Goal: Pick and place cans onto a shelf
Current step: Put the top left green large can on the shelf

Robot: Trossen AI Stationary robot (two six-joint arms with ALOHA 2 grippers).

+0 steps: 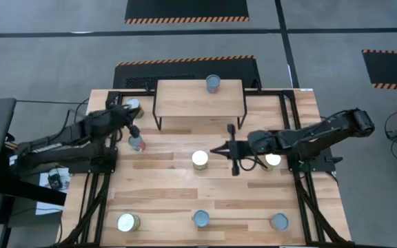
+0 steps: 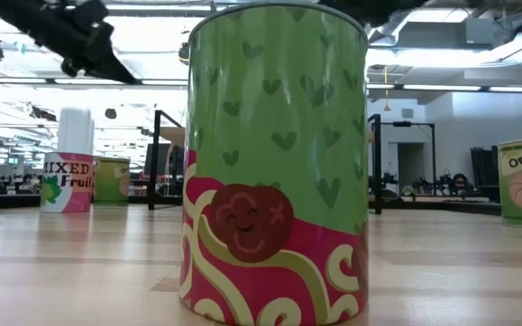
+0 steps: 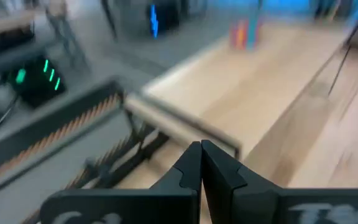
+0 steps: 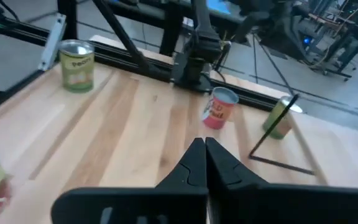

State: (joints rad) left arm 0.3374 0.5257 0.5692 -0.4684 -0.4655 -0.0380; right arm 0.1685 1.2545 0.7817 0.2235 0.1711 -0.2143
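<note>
One can (image 1: 213, 84) stands on the shelf (image 1: 185, 100); remaining cans on the table (image 1: 178, 200), contents apparently sealed. Left gripper (image 1: 136, 129) and right gripper (image 1: 216, 150): fingers pressed together, holding nothing.

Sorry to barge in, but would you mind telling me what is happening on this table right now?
Two robot arms are putting cans on a shelf. One can already stands on it; seven are on the table, including one near the middle. Neither gripper holds anything now. The left gripper, shut, is over the table's left side, close to a red-labelled can. The right gripper, also shut, points at the middle can.
</note>
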